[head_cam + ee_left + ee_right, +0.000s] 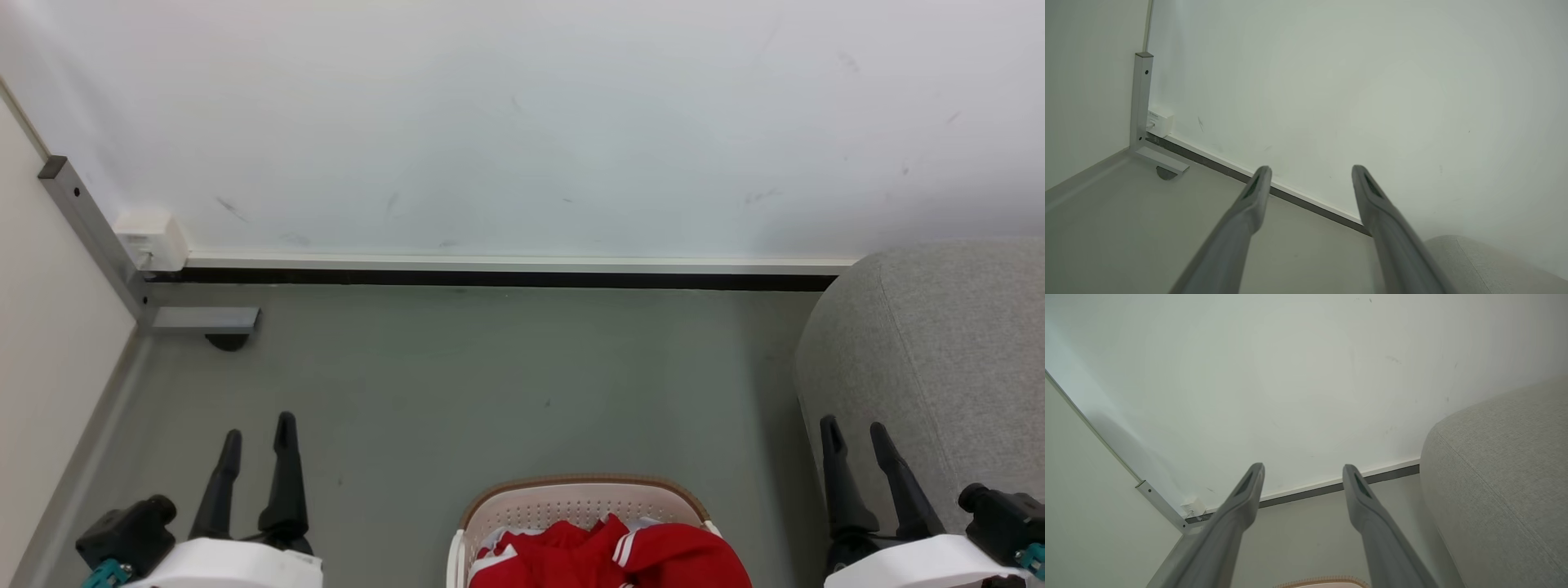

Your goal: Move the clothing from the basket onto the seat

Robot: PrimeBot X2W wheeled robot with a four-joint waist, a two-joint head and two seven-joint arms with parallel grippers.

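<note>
The cream-white basket (571, 500) with a brown rim stands on the grey floor at the bottom middle of the head view; its rim (1327, 581) peeks in at the bottom edge of the right wrist view. Red clothing (608, 559) with white striped trim lies piled inside it. The light grey upholstered seat (939, 359) stands to the right against the wall, also seen as the seat (1502, 490) and the seat (1486, 265) in the wrist views. My left gripper (259, 425) hangs open left of the basket, holding nothing. My right gripper (855, 429) is open beside the seat's front, empty.
A white wall (522, 122) with a dark baseboard runs across the back. A grey metal post with a foot bracket (98, 237) and a small white box (151, 237) sit in the left corner, next to a cream side panel (41, 343).
</note>
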